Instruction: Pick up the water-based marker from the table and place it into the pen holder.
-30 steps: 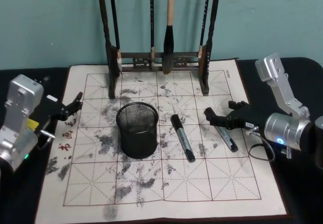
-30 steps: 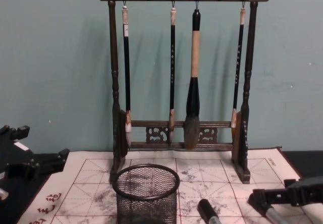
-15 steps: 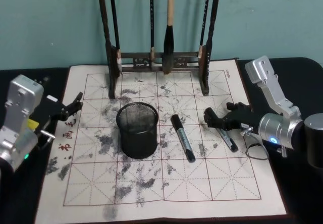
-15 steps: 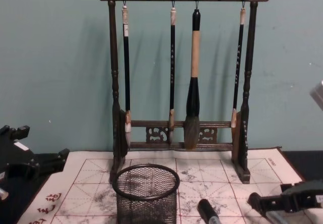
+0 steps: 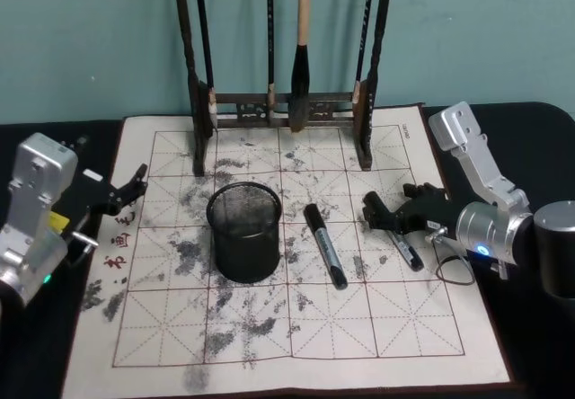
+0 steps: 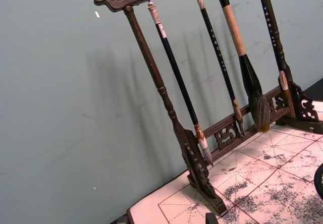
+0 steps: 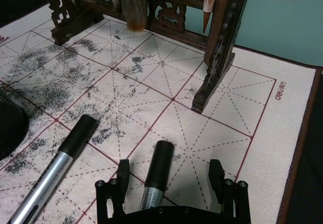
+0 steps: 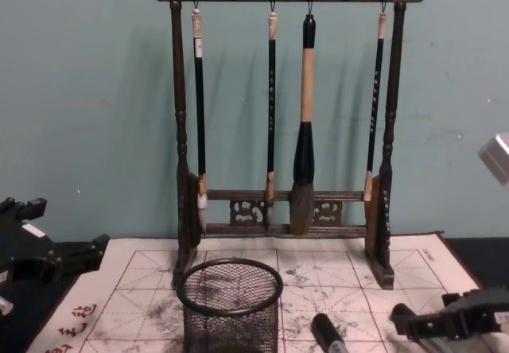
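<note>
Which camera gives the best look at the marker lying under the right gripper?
The right wrist view: the marker lies close up between the open fingers of the right gripper. The head view shows the marker small, beyond the gripper. In the chest view the gripper's fingers stand in front of it.

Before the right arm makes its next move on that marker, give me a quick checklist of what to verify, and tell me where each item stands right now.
1. Right claw open: ok, fingers spread wide.
2. Marker lined up between them: ok, its cap lies in the gap.
3. Claw low enough to grip: cannot tell.
4. Second marker out of the grasp: ok, it lies apart on the mat.
5. Pen holder upright, mouth unblocked: ok.
6. Left claw out of the path: ok, at the mat's left edge.
</note>
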